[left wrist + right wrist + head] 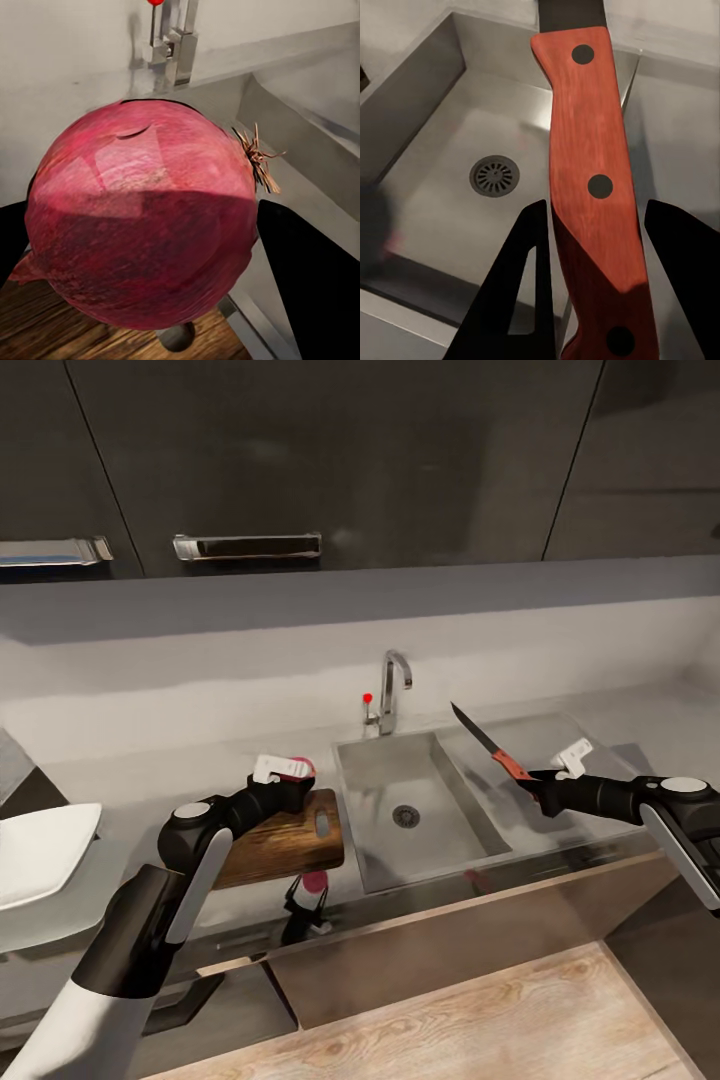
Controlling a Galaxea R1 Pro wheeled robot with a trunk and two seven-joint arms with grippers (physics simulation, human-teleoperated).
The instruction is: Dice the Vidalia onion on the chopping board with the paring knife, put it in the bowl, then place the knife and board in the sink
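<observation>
My left gripper point(291, 773) is shut on the pinkish-red Vidalia onion point(304, 768), holding it just above the far end of the dark wooden chopping board point(285, 842). In the left wrist view the onion point(142, 217) sits between the black fingers point(315, 285), with board wood below. My right gripper point(535, 780) is shut on the paring knife point(490, 745) by its reddish handle point(592, 180), held in the air over the sink's right side with the dark blade pointing up toward the wall. The grey sink basin point(445, 825) with its drain point(495, 176) lies between both arms. The white bowl point(40, 850) stands at far left.
The chrome faucet point(393, 690) with its red-tipped lever point(368, 698) stands behind the basin. Dark upper cabinets with metal handles point(247, 546) hang above. The countertop point(150, 780) runs left of the sink, and a wooden floor point(480, 1020) lies below the counter front.
</observation>
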